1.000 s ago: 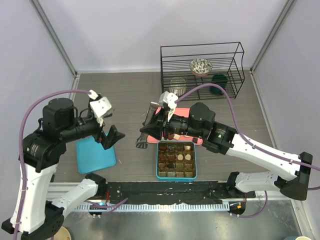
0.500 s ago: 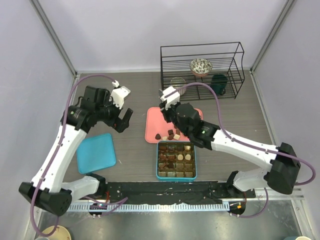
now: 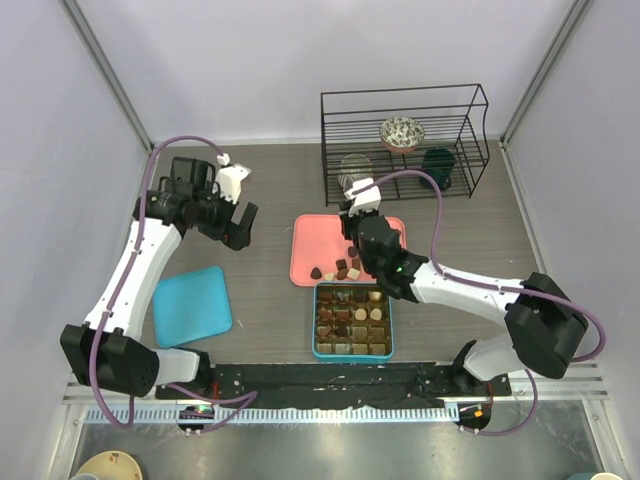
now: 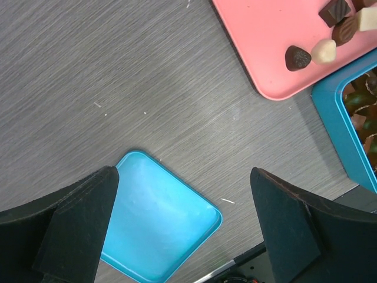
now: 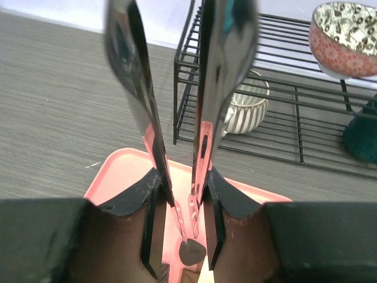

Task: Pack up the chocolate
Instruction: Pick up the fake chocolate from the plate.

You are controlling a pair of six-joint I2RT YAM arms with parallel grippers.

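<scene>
Your right gripper [image 5: 184, 224] is clamped on a pair of shiny metal tongs [image 5: 227, 59], its dark fingers pressing the two blades from either side so they narrow toward their tips. Those tips come down onto the pink tray [image 5: 126, 171], right at a dark chocolate piece [image 5: 192, 252]; you cannot tell from the wrist view whether the blades actually pinch it. From above, the loose chocolate [image 3: 340, 268] sits in a small cluster at the tray's near edge, dark, mid brown and cream pieces together, and more fill the compartments of the teal box [image 3: 352, 354] lying right up against that edge. Behind the tray stands a black wire rack [image 3: 405, 140] holding a patterned bowl [image 3: 402, 132] and a ribbed cup [image 5: 247, 109]. Your left gripper [image 4: 182, 177] hangs with its jaws spread wide and nothing between them, above the bare table and a corner of the flat teal lid [image 3: 192, 305], well apart from the tray.
</scene>
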